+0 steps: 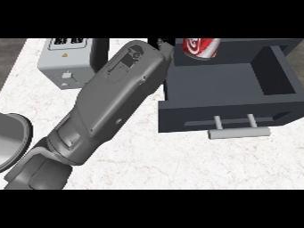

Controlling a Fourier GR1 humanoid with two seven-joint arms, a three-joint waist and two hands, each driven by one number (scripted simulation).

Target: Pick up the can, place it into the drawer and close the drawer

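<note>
Looking down from head view: red can point(201, 47) sits at top, over back of open drawer point(227, 82). Grey arm point(108, 102) reaches up from lower left to can. Hand mostly hidden at top edge; cannot tell which hand it is, or if it holds can or lets go. Other hand not seen.

Can looks light, hard, smooth, maybe slippery. Thin sides could dent. Best hold: around middle of its sides.

Drawer handle point(239, 132) faces front, good spot to push shut.
</note>
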